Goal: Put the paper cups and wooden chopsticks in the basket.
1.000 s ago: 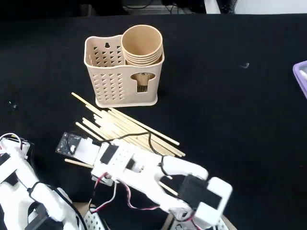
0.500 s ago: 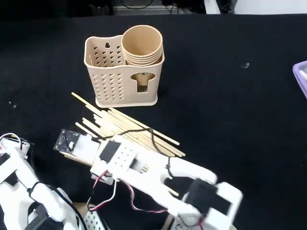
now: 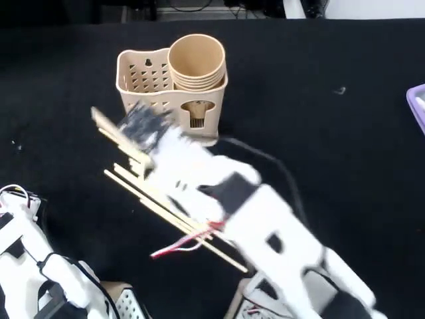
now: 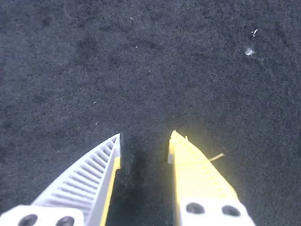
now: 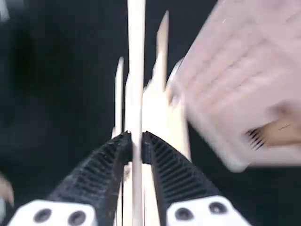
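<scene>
right gripper (image 5: 136,140): clamped on one chopstick (image 5: 136,70); the stick is pinched between the two black fingers and runs on past the tips.
right gripper, from above (image 3: 136,129): blurred, seen just in front of the basket's left half; the held chopstick (image 3: 105,122) juts out to the left of it.
right arm (image 3: 265,226): stretched from the near-right edge across the middle of the table toward the basket.
basket (image 3: 153,109): upright at the far middle of the table. The left compartment is open at the top; the right one is taken up by cups.
cups (image 3: 196,58): nested stack, upright, rims above the basket's rim.
chopsticks (image 3: 156,199): loose pile lying flat in front of the basket, partly covered by the right arm.
left gripper (image 4: 143,141): fingers apart, nothing held between them, bare black cloth below.
left arm (image 3: 26,266): at the near-left corner, apart from the pile.
open room: bare table (image 3: 345,153) is seen right of the basket, up to a purple rim (image 3: 416,106) at the right edge; bare cloth also left of the basket.
</scene>
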Tool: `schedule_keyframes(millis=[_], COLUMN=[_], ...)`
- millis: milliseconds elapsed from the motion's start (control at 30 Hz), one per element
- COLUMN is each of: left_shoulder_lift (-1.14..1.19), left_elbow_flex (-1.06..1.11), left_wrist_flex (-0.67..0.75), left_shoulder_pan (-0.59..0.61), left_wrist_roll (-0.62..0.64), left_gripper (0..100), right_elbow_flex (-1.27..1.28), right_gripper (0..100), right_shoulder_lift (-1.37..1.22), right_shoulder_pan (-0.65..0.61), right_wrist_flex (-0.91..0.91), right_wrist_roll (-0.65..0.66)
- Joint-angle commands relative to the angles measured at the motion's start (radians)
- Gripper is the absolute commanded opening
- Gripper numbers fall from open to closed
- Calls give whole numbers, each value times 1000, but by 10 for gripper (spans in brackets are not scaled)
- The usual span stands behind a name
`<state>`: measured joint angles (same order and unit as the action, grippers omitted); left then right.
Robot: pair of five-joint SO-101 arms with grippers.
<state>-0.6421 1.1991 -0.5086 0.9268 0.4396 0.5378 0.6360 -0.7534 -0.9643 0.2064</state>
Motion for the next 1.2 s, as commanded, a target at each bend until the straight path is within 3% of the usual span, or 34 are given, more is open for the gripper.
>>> schedule_keyframes(millis=[0,333,567,800,933,1167], left_shoulder_lift=[-26,-26,-26,-26,-26,-26], left_elbow_flex=[-16,-15,-15,-15,-15,-15], left_wrist_flex=[15,15,11,12,12,15], left_shoulder_pan=[-13,-13,-12,-12,-12,-13], left_wrist_roll=[0,0,0,0,0,0], left_gripper=[170,170,170,170,170,170], right_elbow_flex=[-107,-84,-180,-217,-278,-495], right_gripper=[11,11,11,11,29,298], right_shoulder_lift=[139,12,-312,-509,-479,-361], right_shoulder_pan=[69,86,138,193,178,173], right_wrist_flex=[173,942,1140,1105,793,209], right_wrist_roll=[2,-153,-153,-160,-157,-158])
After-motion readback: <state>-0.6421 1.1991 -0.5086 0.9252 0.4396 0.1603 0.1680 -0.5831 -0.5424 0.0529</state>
